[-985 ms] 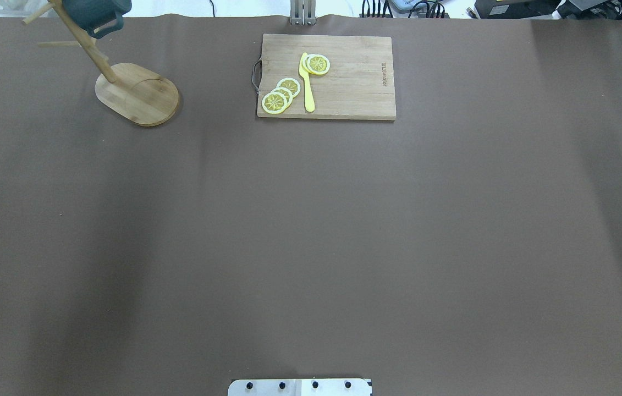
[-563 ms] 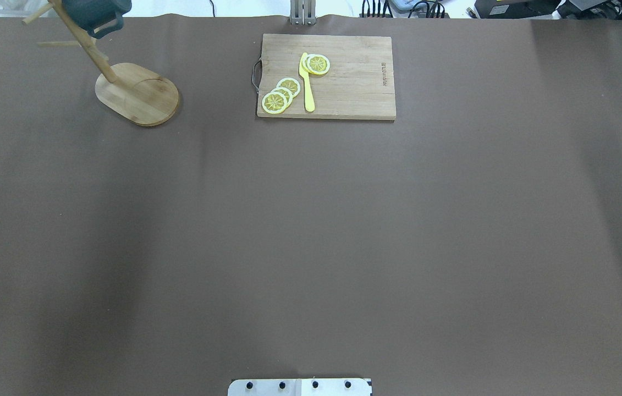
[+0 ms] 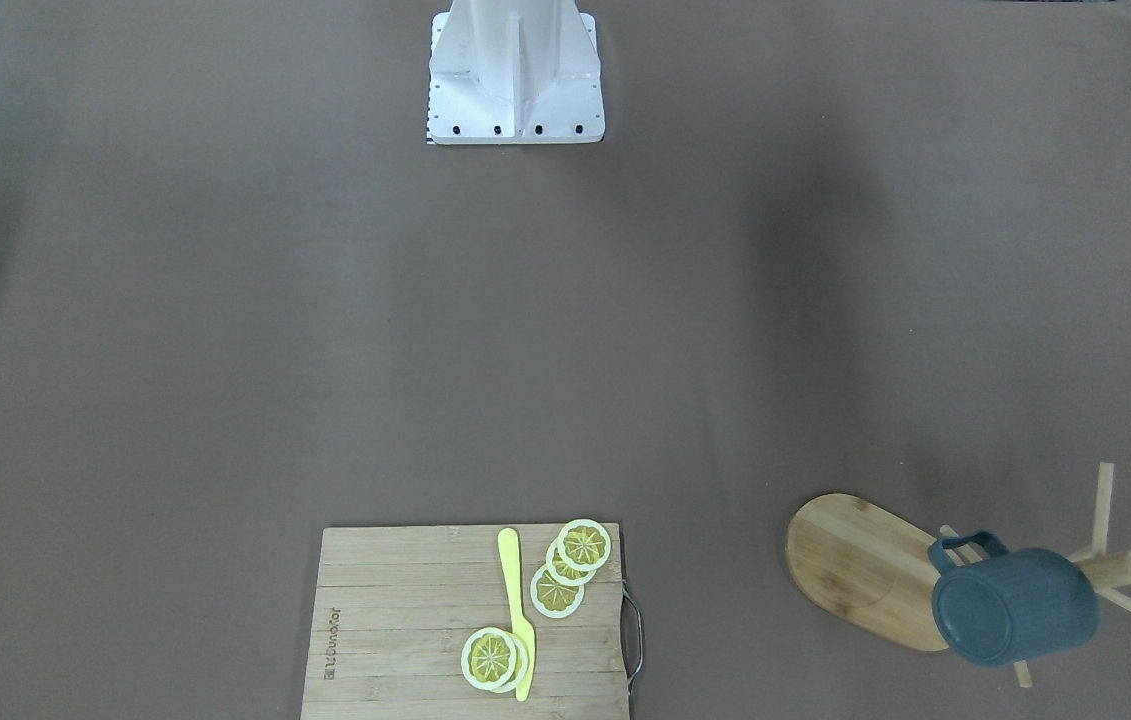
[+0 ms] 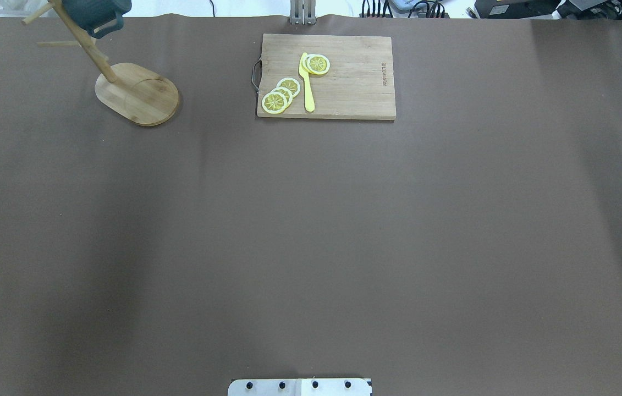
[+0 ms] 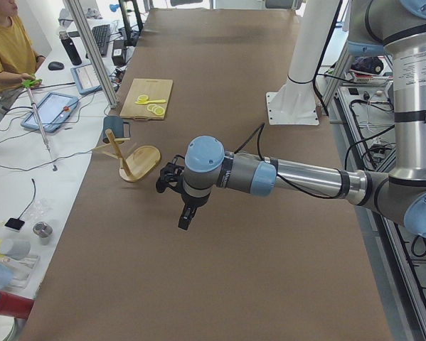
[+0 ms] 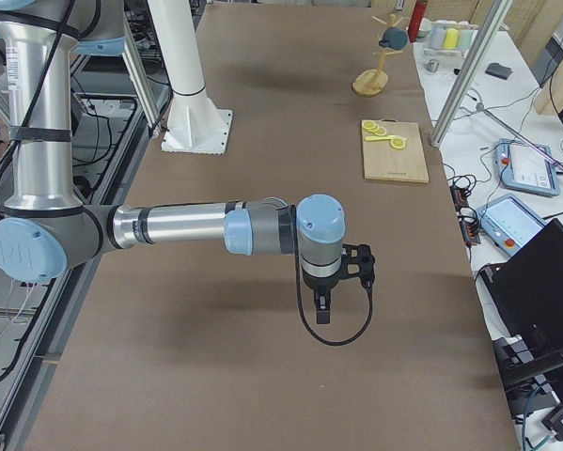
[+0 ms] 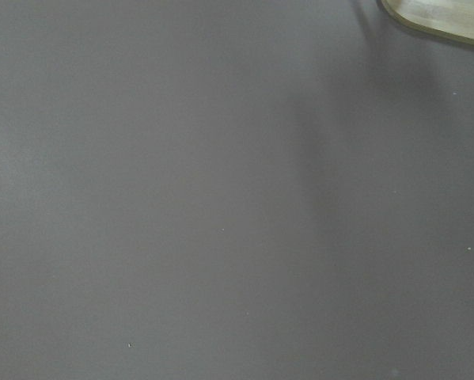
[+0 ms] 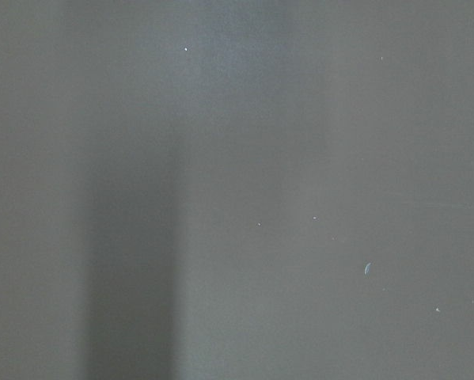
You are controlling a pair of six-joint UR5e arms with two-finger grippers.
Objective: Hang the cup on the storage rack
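Cup hangs on storage rack — bump it and you lose it; left gripper, right gripper — both empty, open or closed untellable.

The left arm and the right arm are silver-grey tubes with dark grey joints and light-blue round caps. The left gripper and the right gripper are black. A thin black cable arcs off the left forearm; a black cable loop hangs under the right wrist. The white pedestal, top centre of the front view, has black screws along its flange.
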